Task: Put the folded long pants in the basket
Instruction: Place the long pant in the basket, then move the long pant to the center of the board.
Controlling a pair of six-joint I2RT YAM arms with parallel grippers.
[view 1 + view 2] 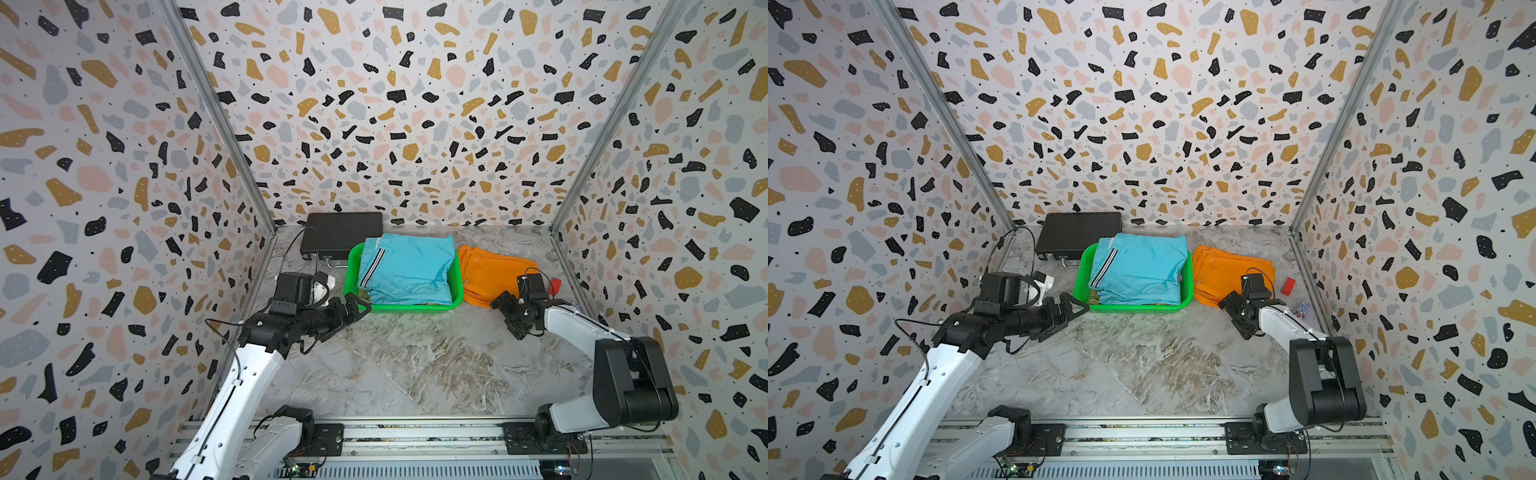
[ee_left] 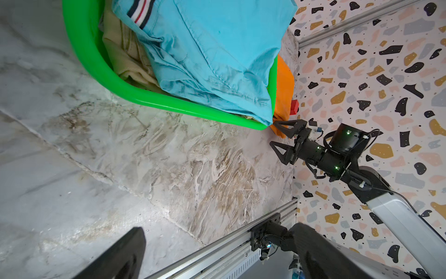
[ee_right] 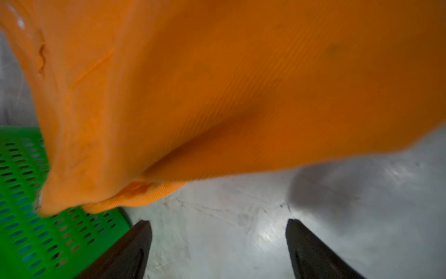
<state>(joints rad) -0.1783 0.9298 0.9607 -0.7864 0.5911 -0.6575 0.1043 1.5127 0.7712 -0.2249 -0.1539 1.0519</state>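
Left hand [image 1: 360, 313] and right hand [image 3: 217, 222] both wide open and empty; I'd slide the right under the orange pants [image 1: 494, 274], pinch all layers, then clear the basket [image 1: 351, 270] rim.

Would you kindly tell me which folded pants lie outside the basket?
The orange pants, beside the green basket; the turquoise pants and tan pants lie inside.

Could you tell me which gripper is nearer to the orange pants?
Right. The right gripper is at the orange pants' front edge; the left gripper is across the basket from them.
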